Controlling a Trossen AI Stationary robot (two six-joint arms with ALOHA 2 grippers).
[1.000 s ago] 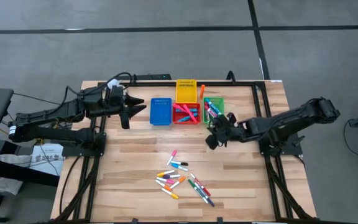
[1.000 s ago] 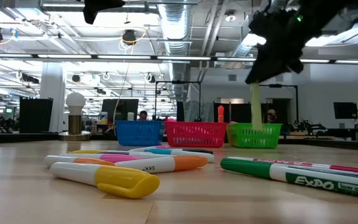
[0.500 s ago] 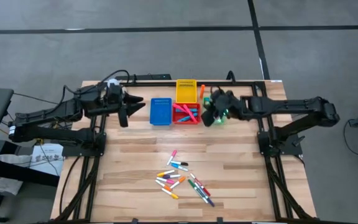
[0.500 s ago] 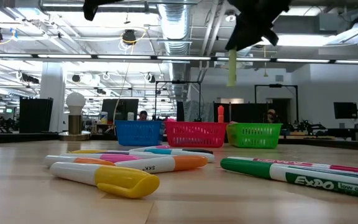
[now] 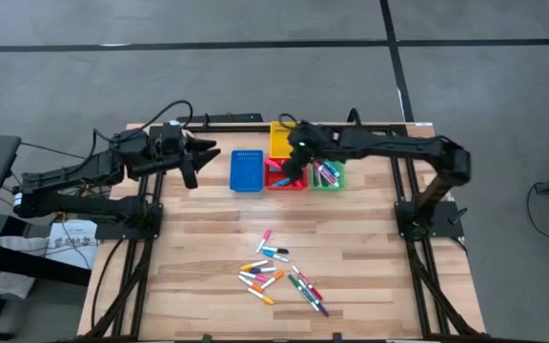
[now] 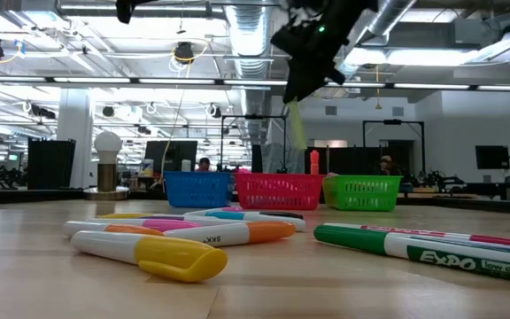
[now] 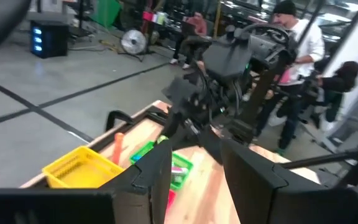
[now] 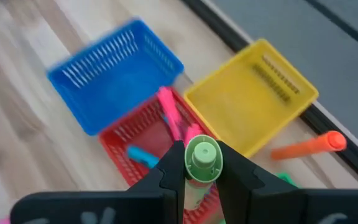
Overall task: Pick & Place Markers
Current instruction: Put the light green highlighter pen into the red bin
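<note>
Where fingers [image 8: 166, 177] pinch: green marker [image 8: 202, 158].

Right arm stretched long across far side of table, reaching toward left, wrist angled down. Right gripper [image 5: 296, 164] high above table surface, fingers [image 8: 166, 180] clamped on green marker [image 8: 201, 160], marker hanging upright below gripper [image 6: 301, 78] in low view.

Left arm high over table's left edge, elbow bent, forearm pointing toward centre. Left gripper [image 5: 198, 163] raised off table at far-left area, fingers [image 7: 154, 174] parted, nothing between them. Left arm idle.
</note>
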